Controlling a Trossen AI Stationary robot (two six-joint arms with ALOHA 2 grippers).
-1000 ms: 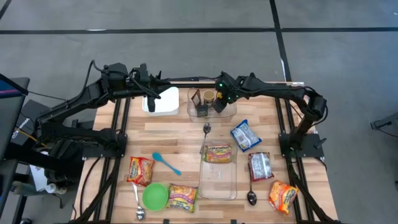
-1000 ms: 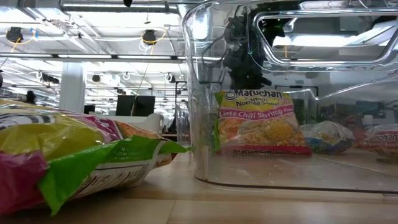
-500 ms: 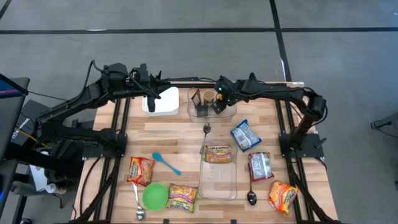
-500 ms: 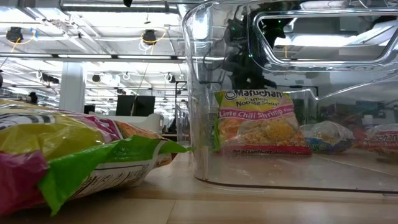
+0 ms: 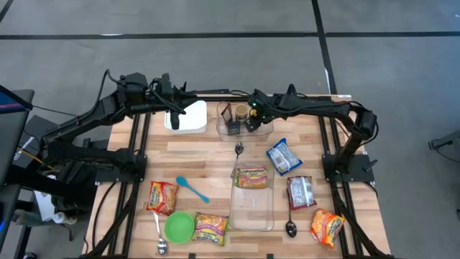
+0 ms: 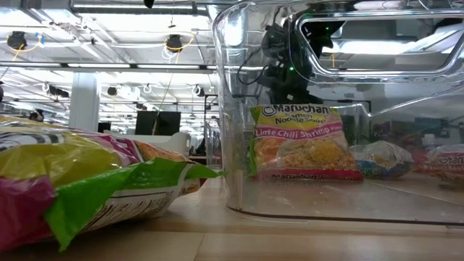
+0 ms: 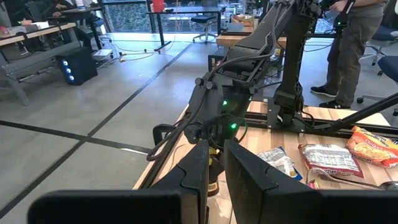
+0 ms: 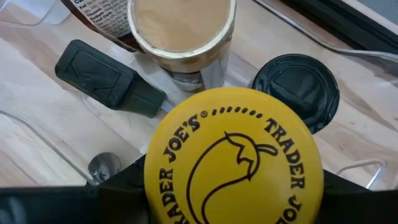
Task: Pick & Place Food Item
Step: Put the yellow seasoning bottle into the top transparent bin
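up front on the table edge, seen from above, there's a green bowl (image 5: pixel 179 226) with a ramen pack (image 5: pixel 210 228) just beside it and a metal spoon (image 5: pixel 159 236) on its other side. mid-table sits a clear tray (image 5: pixel 251 208) with a lime chili shrimp ramen pack (image 5: pixel 252 177) at its far end, a blue spoon (image 5: pixel 191 188) off to the left. at the far edge the right gripper (image 5: pixel 253 119) hangs over a clear bin (image 5: pixel 264 133), clamped on a yellow-lidded jar (image 8: pixel 233 162), above a cup (image 8: pixel 181 28) and black lid (image 8: pixel 298 90). the left gripper (image 5: pixel 176 109) waits over a white box (image 5: pixel 191 119), fingers (image 7: pixel 196 171) nearly together, holding nothing.
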